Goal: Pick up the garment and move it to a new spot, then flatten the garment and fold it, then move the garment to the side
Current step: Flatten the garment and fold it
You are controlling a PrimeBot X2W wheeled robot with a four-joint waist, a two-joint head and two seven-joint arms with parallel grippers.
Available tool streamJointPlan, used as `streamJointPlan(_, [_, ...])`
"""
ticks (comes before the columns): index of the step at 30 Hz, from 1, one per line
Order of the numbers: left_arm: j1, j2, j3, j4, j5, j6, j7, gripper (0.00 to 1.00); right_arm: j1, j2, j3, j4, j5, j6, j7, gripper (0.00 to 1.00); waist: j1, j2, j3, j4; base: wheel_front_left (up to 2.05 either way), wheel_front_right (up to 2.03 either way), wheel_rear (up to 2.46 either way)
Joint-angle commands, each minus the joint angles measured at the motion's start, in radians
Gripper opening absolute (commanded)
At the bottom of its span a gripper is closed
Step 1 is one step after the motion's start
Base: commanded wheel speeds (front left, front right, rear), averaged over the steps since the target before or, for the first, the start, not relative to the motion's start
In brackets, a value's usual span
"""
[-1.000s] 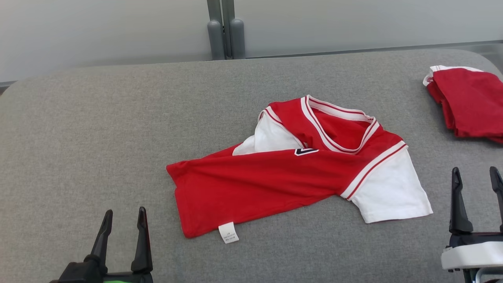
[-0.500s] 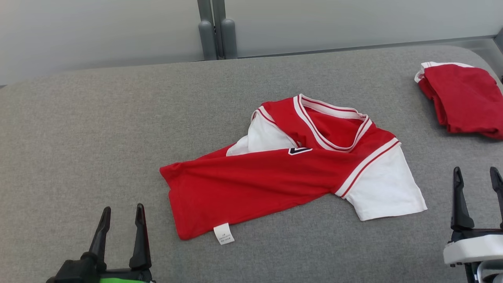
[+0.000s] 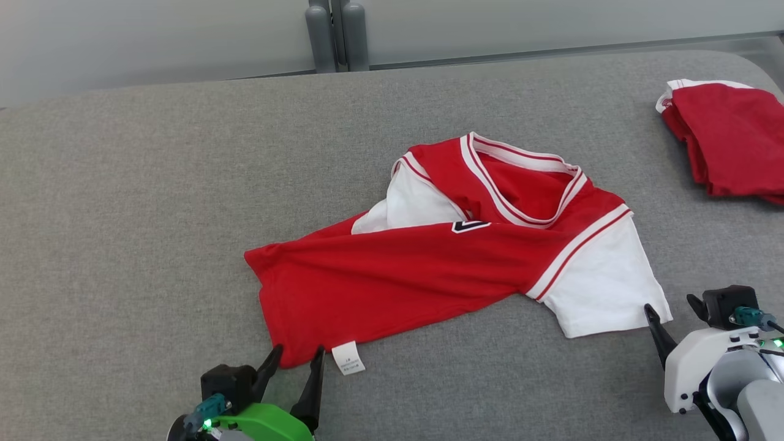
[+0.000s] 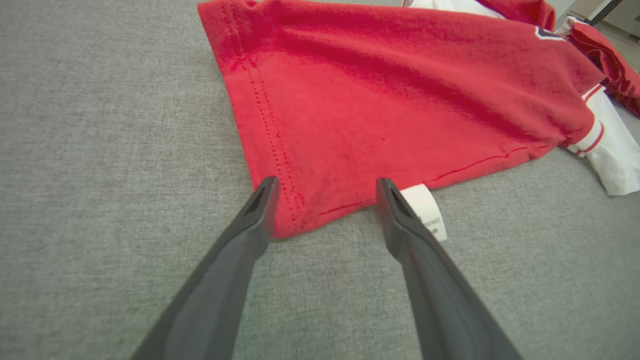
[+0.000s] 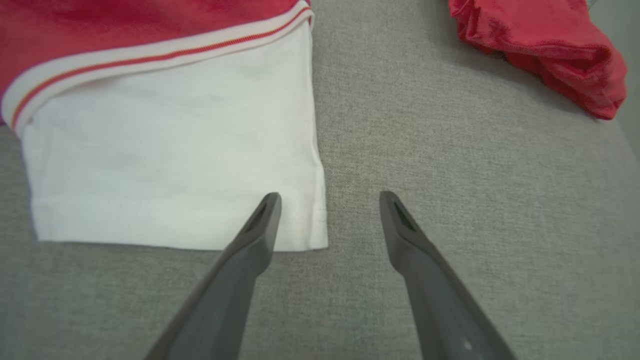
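Red garment (image 3: 398, 275) crumpled, left gripper (image 3: 299, 350) open

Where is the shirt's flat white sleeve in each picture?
Head view: the white sleeve lies lower right of centre.
Left wrist view: the sleeve is at the right edge.
Right wrist view: the sleeve is at the upper left.
Shared landmark: the striped trim along the sleeve's seam.

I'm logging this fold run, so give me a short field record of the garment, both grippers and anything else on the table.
garment: red-and-white short-sleeved jersey, crumpled, on grey fabric-covered table
left gripper: open, astride the red hem corner, beside white care label
right gripper: open, at a corner of the white sleeve
also present: folded red garment, far right
held: nothing
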Motion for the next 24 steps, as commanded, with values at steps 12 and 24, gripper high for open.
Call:
streamJointPlan(12, [-0.042, 0.018, 0.011, 0.067, 0.018, 0.074, -0.016, 1.0, -0.08, -0.027, 0.116, 0.112, 0.082, -0.001, -0.012, 1.0, 0.0, -0.0001, 0.029, 0.0, 0.0, 0.0, 0.0])
streamJointPlan(24, [-0.068, 0.015, -0.045, 0.151, 0.0, 0.037, -0.005, 0.0, -0.114, -0.031, 0.239, 0.151, 0.193, 0.002, 0.016, 0.0, 0.0, -0.0001, 0.032, -0.002, 0.0, 0.0, 0.0])
